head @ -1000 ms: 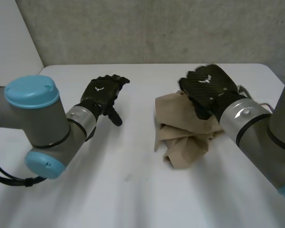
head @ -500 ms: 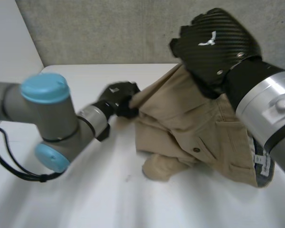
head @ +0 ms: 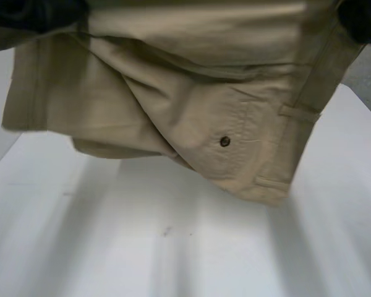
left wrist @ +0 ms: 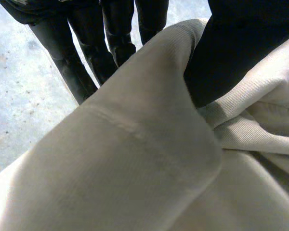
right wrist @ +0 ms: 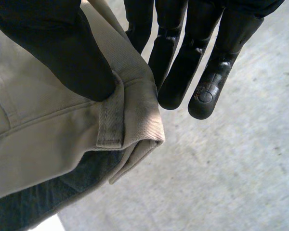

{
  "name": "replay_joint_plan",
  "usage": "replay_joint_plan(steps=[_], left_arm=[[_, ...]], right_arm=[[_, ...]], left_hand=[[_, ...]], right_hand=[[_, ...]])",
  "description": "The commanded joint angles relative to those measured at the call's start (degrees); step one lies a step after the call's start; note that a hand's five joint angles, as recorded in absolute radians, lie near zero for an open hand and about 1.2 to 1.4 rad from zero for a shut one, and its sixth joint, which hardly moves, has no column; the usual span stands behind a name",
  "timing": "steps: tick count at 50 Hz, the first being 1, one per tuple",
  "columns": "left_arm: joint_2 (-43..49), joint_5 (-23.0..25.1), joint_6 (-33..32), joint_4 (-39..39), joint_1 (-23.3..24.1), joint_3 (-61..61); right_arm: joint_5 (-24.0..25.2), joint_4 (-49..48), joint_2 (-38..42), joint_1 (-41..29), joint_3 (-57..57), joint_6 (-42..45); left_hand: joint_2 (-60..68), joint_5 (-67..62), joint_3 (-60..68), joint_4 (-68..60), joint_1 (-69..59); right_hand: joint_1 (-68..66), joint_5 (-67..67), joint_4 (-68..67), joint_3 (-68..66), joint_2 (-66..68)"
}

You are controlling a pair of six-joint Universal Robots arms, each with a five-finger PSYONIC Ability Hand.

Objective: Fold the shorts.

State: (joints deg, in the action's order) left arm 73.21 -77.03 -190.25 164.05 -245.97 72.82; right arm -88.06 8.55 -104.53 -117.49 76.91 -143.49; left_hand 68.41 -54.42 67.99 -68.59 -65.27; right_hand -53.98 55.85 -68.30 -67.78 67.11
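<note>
Since the left hand (head: 31, 13) (upper left) and right hand (head: 366, 18) (upper right) each have fingers (right wrist: 176, 72) pinching the khaki shorts (head: 173, 105), they hang stretched sideways, clear above the tabletop (head: 173, 247).

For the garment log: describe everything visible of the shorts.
The shorts are beige, of a twill-like cloth, with a dark button, a belt loop and a dark grey lining inside the waistband. They hang spread but creased above the white table, apparently clear of it. The left robot hand pinches one top edge between thumb and fingers. The right robot hand pinches the waistband end likewise.
</note>
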Motion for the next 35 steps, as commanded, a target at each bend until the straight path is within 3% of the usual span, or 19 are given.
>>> replay_joint_plan(steps=[1, 6, 11, 14, 19, 23, 27, 30, 31, 32, 33, 34, 35], left_arm=[[-1.2, -0.1, 0.3, -2.6, 0.0, 1.2], [1.7, -0.2, 0.3, -2.4, -0.1, 3.7], [11.2, -0.2, 0.3, -2.2, -0.1, 5.5], [24.8, -0.3, 0.3, -2.1, -0.1, 4.4], [37.3, -0.5, 0.0, -1.5, 0.1, -0.4], [46.9, -0.6, 0.0, 1.8, 0.0, -7.4], [53.2, -1.8, 0.2, 11.7, -0.3, -14.9], [54.9, -3.7, 0.1, 18.2, -0.4, -16.7], [55.4, -5.0, 0.1, 21.8, -0.4, -16.9], [55.5, -5.7, 0.1, 23.7, -0.3, -16.9], [55.6, -6.3, 0.1, 25.3, 0.0, -16.9], [55.6, -6.8, 0.0, 27.7, 0.5, -16.8], [55.6, -6.9, 0.0, 28.7, 0.6, -16.7]], right_arm=[[0.1, 4.6, -1.9, -0.2, -0.5, 0.1], [0.6, 5.6, 3.0, 0.3, 1.1, 0.2], [2.0, 5.3, 15.7, 0.9, 0.9, 0.0], [2.0, 4.9, 23.0, 0.4, -0.3, -0.1], [1.6, 0.9, 34.3, 0.5, -5.1, -0.8], [1.2, -6.9, 42.3, 0.4, -8.0, -1.6], [-1.7, -19.7, 49.9, 0.3, -11.5, -1.8], [-5.3, -28.6, 52.9, 0.3, -12.1, -1.4], [-7.8, -34.2, 54.2, 0.3, -12.1, -0.9], [-8.6, -36.2, 54.5, 0.3, -12.2, -0.9], [-9.5, -38.3, 54.9, 0.3, -12.1, -0.7], [-10.7, -41.0, 55.1, 0.2, -11.8, 0.0], [-11.0, -41.2, 55.2, 0.2, -11.8, 0.4]], left_hand=[[11.6, -15.6, 12.0, -11.4, -14.7], [11.6, -15.6, 12.0, -11.4, -14.7], [11.6, -15.6, 12.0, -11.4, -14.7], [11.6, -15.6, 12.0, -11.4, -14.7], [6.4, -10.4, 6.8, -6.2, -9.5], [6.2, -10.2, 6.7, -6.0, -9.4], [4.1, -8.1, 4.5, -3.9, -7.2], [-9.7, 5.7, -9.3, 9.9, 6.5], [-23.2, 19.2, -22.8, 23.4, 20.1], [-33.4, 29.4, -32.9, 33.5, 30.2], [-44.3, 40.3, -43.9, 44.5, 41.2], [-58.4, 54.4, -58.0, 58.6, 55.3], [-57.4, 53.4, -57.0, 57.6, 54.2]], right_hand=[[-26.0, 14.1, -11.7, -12.2, 12.9], [-26.0, 14.1, -11.7, -12.2, 12.9], [-26.0, 14.1, -11.7, -12.2, 12.9], [-26.0, 14.1, -11.7, -12.2, 12.9], [-26.0, 14.1, -11.7, -12.2, 12.9], [-26.0, 14.1, -11.7, -12.2, 12.9], [-26.0, 14.1, -11.7, -12.2, 12.9], [-26.0, 14.1, -11.7, -12.2, 12.9], [-26.0, 14.1, -11.7, -12.2, 12.9], [-19.6, 7.7, -5.3, -5.8, 6.4], [-2.5, -9.3, 11.8, 11.3, -10.6], [36.9, -48.8, 51.3, 50.7, -50.1], [44.0, -55.9, 58.3, 57.8, -57.1]])
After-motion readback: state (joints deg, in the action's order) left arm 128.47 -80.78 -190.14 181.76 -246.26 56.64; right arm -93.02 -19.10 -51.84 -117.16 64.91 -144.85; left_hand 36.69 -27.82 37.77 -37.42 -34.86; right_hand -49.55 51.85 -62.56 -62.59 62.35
